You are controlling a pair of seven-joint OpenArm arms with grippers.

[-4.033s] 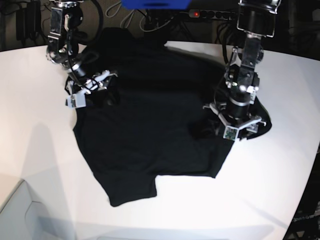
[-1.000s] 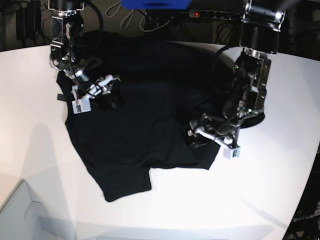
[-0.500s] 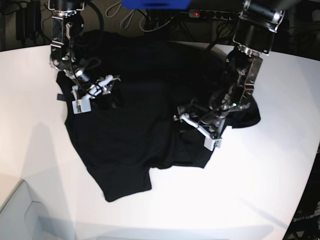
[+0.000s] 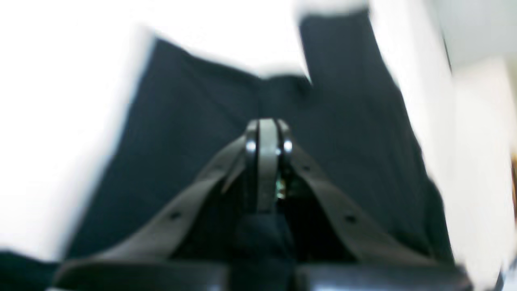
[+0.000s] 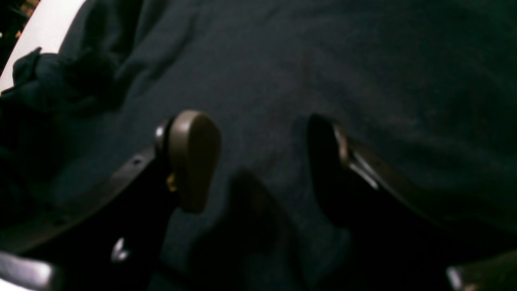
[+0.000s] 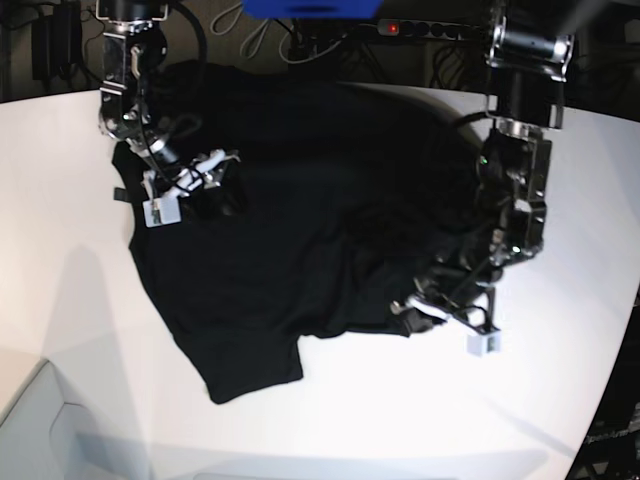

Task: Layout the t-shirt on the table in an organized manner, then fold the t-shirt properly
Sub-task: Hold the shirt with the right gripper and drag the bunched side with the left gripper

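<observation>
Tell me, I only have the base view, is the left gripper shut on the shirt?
Observer: No, it is shut but empty. In the left wrist view the left gripper has its jaws pressed together with dark cloth of the shirt spread out beyond them.
Operator: And the right one?
Observer: The right wrist view shows the right gripper wide open, its fingers apart over flat cloth, nothing between them.
Operator: Anything bunched near it?
Observer: A crumpled fold lies at that view's upper left, beside a sliver of white table.
</observation>
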